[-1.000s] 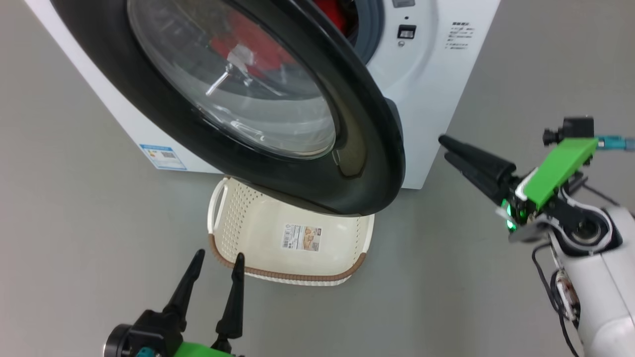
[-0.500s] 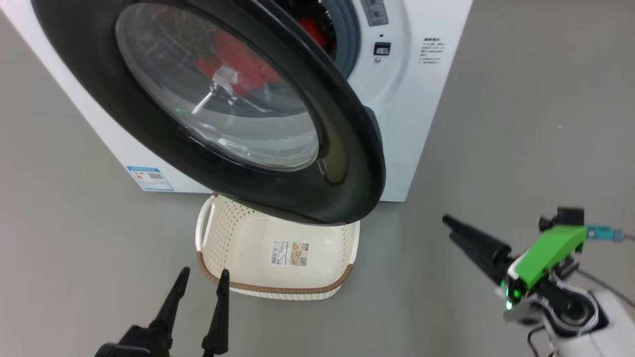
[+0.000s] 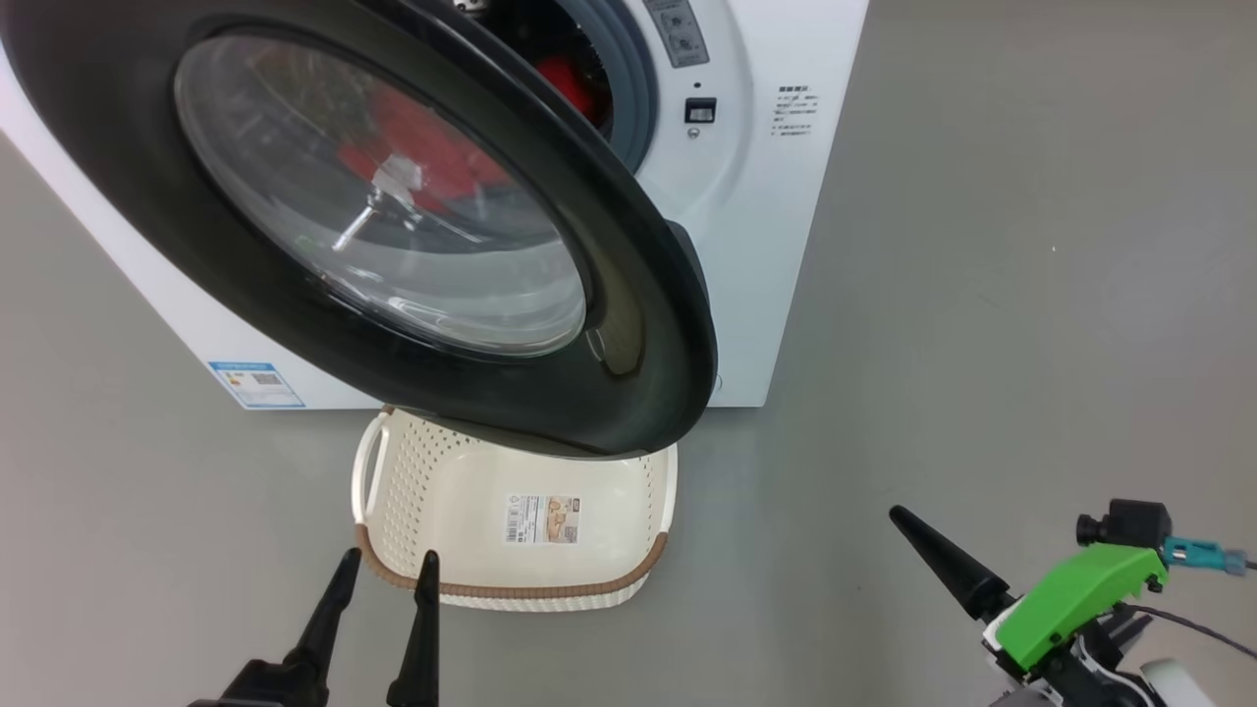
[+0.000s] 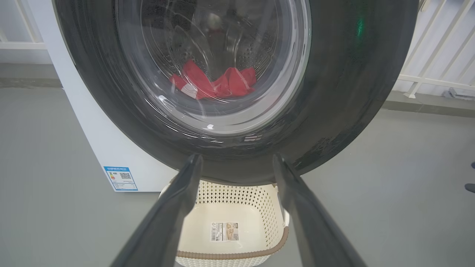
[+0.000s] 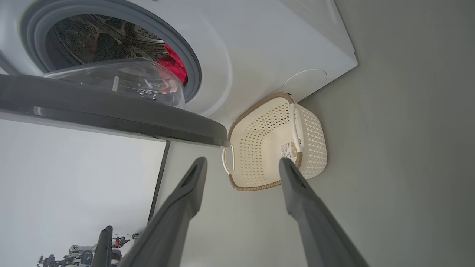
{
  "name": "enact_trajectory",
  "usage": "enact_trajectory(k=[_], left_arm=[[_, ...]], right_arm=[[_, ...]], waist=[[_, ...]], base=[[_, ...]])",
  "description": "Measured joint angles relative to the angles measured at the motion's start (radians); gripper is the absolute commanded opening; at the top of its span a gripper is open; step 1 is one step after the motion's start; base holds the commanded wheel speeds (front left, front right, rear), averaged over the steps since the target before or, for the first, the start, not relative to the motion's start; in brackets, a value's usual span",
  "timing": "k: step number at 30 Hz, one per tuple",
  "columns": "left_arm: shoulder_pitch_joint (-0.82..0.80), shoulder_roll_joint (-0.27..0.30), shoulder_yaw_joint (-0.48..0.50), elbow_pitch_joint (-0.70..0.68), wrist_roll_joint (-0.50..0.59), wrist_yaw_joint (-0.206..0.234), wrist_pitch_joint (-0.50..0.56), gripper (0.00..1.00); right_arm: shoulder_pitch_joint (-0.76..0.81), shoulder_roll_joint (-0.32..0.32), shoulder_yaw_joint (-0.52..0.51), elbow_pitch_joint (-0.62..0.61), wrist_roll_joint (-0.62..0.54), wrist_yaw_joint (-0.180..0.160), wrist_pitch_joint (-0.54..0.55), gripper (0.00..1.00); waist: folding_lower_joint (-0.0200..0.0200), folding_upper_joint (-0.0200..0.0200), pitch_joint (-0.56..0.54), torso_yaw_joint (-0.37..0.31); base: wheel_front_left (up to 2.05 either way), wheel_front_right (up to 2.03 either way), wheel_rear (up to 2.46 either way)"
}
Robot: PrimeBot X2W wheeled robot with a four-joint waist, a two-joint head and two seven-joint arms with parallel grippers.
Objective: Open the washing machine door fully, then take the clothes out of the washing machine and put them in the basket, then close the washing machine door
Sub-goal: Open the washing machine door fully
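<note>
The washing machine (image 3: pixel 756 245) is white, and its door (image 3: pixel 628 324), a black rim around bulging glass, stands partly swung out over the basket (image 3: pixel 511 592). Red clothes (image 3: pixel 422 147) lie in the drum, visible through the glass and through the gap. My left gripper (image 3: pixel 389 558) is open and empty, low in front of the basket's near rim. In the left wrist view it (image 4: pixel 236 157) points at the door (image 4: pixel 352 74), clothes (image 4: pixel 215 81) and basket (image 4: pixel 230 255). My right gripper (image 5: pixel 242 161) is open and empty, right of the door's free edge, facing the basket (image 5: pixel 256 107) and clothes (image 5: pixel 172 63).
Grey floor surrounds the washer. A blue label (image 3: pixel 253 383) marks its lower left front and a round cover (image 5: pixel 304 79) its lower corner. A white railing (image 4: pixel 426 55) stands behind on the right. Other equipment (image 5: pixel 74 252) sits far off.
The head camera has shifted, sliding the scene left and down. My right gripper has dropped from beside the door's free edge to a little lower. The door looks unmoved.
</note>
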Motion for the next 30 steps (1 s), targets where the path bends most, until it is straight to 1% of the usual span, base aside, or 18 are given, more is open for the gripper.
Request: enact_trajectory(k=[7, 8, 9, 10, 11, 15, 18, 22, 24, 25, 30], left_arm=[[0.001, 0.000, 0.008, 0.004, 0.000, 0.000, 0.000, 1.00], [0.001, 0.000, 0.009, 0.005, 0.000, 0.000, 0.000, 1.00], [0.001, 0.000, 0.012, 0.008, 0.000, 0.000, 0.000, 1.00], [0.001, 0.000, 0.012, 0.008, 0.000, 0.000, 0.000, 1.00], [0.001, 0.000, 0.012, 0.010, 0.000, 0.000, 0.000, 1.00], [0.001, 0.000, 0.015, 0.012, 0.000, 0.000, 0.000, 1.00], [0.001, 0.000, 0.017, 0.013, 0.000, -0.001, 0.000, 1.00], [0.001, 0.000, 0.017, 0.016, 0.000, -0.002, 0.000, 1.00], [0.001, 0.000, 0.019, 0.016, 0.000, -0.002, 0.000, 1.00], [0.001, 0.000, 0.020, 0.016, 0.000, -0.002, 0.000, 1.00], [0.001, 0.000, 0.024, 0.016, 0.000, -0.002, 0.000, 1.00]], right_arm=[[0.038, -0.071, 0.100, -0.045, -0.049, 0.000, -0.187, 1.00], [0.038, -0.083, 0.118, -0.049, -0.059, 0.000, -0.215, 1.00], [0.038, -0.109, 0.160, -0.050, -0.093, 0.000, -0.270, 1.00], [0.038, -0.109, 0.160, -0.050, -0.093, 0.000, -0.270, 1.00], [0.038, -0.119, 0.179, -0.048, -0.101, 0.000, -0.298, 1.00], [0.037, -0.147, 0.257, -0.019, -0.118, 0.000, -0.412, 1.00], [0.035, -0.167, 0.313, 0.015, -0.156, 0.000, -0.488, 1.00], [0.033, -0.172, 0.352, 0.063, -0.188, 0.000, -0.530, 1.00], [0.029, -0.168, 0.353, 0.073, -0.214, 0.000, -0.538, 1.00], [0.028, -0.163, 0.335, 0.072, -0.227, 0.000, -0.539, 1.00], [0.033, -0.119, 0.195, 0.049, -0.373, 0.000, -0.539, 1.00]], waist=[[0.0000, 0.0000, -0.001, -0.012], [0.0000, 0.0000, -0.001, -0.014], [0.0000, 0.0000, -0.001, -0.017], [0.0000, 0.0000, -0.001, -0.017], [0.0000, 0.0000, -0.001, -0.019], [0.0000, 0.0000, -0.002, -0.023], [0.0000, 0.0000, -0.002, -0.025], [0.0000, 0.0000, -0.001, -0.026], [0.0000, 0.0000, -0.001, -0.026], [0.0000, 0.0000, 0.000, -0.027], [-0.0001, 0.0000, 0.000, -0.033]], base=[[0.00, 0.00, 0.00], [0.00, 0.00, 0.00], [0.00, 0.00, 0.00], [0.00, 0.00, 0.00], [0.00, 0.00, 0.00], [0.00, 0.00, 0.00], [0.00, 0.00, 0.00], [0.00, 0.00, 0.00], [0.00, 0.00, 0.00], [0.00, 0.00, 0.00], [0.00, 0.00, 0.00]])
